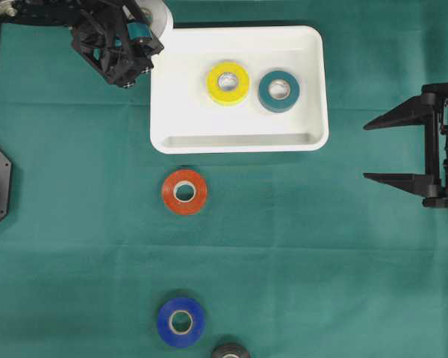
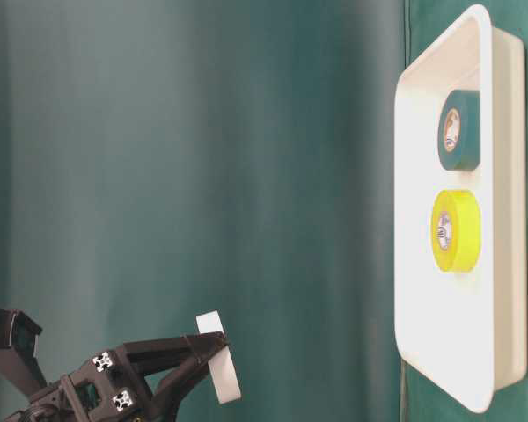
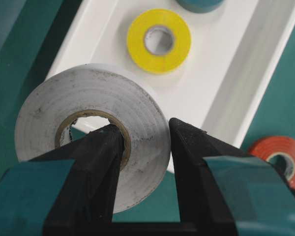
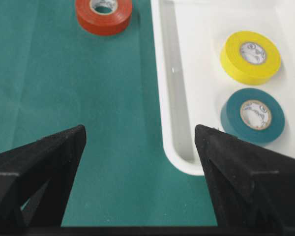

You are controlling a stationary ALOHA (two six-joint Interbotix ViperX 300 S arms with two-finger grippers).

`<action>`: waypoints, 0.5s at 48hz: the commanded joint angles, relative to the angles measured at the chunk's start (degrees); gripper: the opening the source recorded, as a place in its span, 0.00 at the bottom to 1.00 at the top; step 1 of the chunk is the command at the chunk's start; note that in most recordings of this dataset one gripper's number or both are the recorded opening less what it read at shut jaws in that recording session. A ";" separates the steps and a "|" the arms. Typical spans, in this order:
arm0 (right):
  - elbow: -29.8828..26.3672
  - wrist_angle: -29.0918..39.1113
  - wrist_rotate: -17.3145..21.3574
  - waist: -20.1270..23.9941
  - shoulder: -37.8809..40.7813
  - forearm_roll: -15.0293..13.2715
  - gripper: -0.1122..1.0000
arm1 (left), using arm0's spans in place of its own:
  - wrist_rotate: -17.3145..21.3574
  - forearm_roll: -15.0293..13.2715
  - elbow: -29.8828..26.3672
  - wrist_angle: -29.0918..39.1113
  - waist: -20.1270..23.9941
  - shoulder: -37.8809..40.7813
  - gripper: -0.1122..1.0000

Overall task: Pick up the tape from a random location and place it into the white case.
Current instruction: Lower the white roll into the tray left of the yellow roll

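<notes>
White tape roll (image 3: pixel 91 130) sits pinched in the left gripper (image 3: pixel 145 135), one finger through its core and one on its outer wall, held over the corner of the white case (image 1: pixel 168 112); its grubby face carries no readable lettering. Beyond the fingertips a yellow roll (image 3: pixel 159 40) and a teal roll (image 1: pixel 278 90) lie inside the case. Right gripper (image 1: pixel 381 149) hangs spread wide and empty, off to the case's far side.
</notes>
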 commanded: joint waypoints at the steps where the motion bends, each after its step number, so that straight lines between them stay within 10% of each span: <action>1: -1.41 -0.26 -0.09 -0.09 0.18 -0.09 0.87 | 0.00 -0.09 -0.88 -0.62 0.09 -0.62 0.33; 24: -1.32 -0.44 -0.09 -0.18 0.88 -0.09 0.87 | -0.09 -0.09 3.60 -10.37 0.18 6.68 0.33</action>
